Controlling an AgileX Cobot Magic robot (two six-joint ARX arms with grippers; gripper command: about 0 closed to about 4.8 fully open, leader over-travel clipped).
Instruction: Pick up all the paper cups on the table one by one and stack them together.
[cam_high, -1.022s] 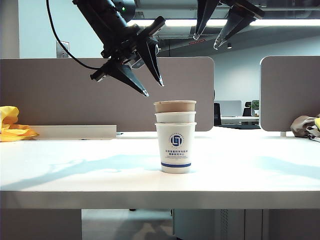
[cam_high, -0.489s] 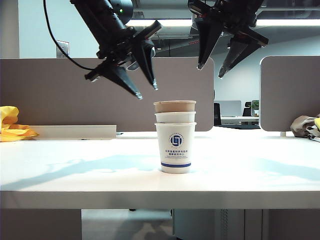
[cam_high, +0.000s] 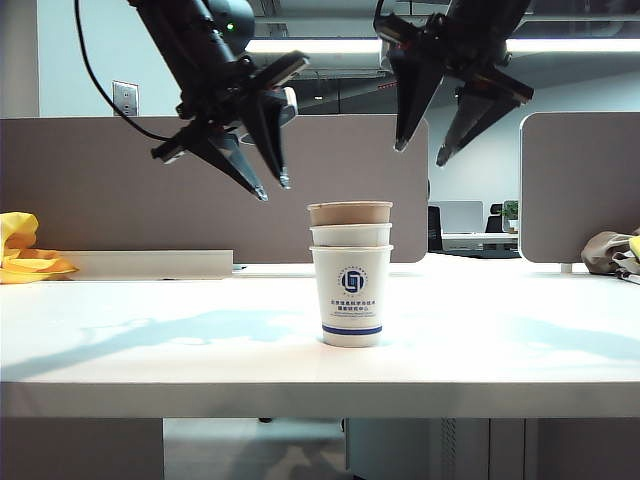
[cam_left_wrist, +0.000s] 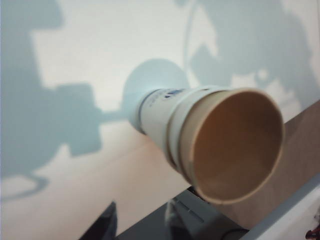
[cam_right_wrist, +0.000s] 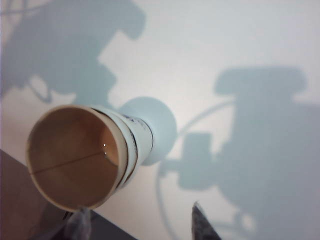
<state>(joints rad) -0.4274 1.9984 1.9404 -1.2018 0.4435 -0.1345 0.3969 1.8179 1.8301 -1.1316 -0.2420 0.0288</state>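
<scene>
Three paper cups stand nested in one upright stack at the middle of the table (cam_high: 150, 340). The plain brown cup (cam_high: 349, 213) is on top, a white cup's rim (cam_high: 351, 235) shows below it, and a white cup with a blue logo (cam_high: 351, 295) is at the bottom. My left gripper (cam_high: 274, 190) hangs in the air up and to the left of the stack, open and empty. My right gripper (cam_high: 419, 155) hangs higher, up and to the right, partly open and empty. Both wrist views look down into the brown cup (cam_left_wrist: 235, 145) (cam_right_wrist: 75, 155), past the left gripper (cam_left_wrist: 140, 217) and the right gripper (cam_right_wrist: 138, 215).
Grey partition panels (cam_high: 120, 190) (cam_high: 580, 185) stand behind the table. A yellow cloth (cam_high: 25, 250) lies at the far left and a crumpled bundle (cam_high: 612, 250) at the far right. A low white rail (cam_high: 150, 263) runs along the back left.
The left gripper has drifted left, away from the stack, and its jaws have narrowed. The right gripper has come down from the top edge. The stack has not moved.
</scene>
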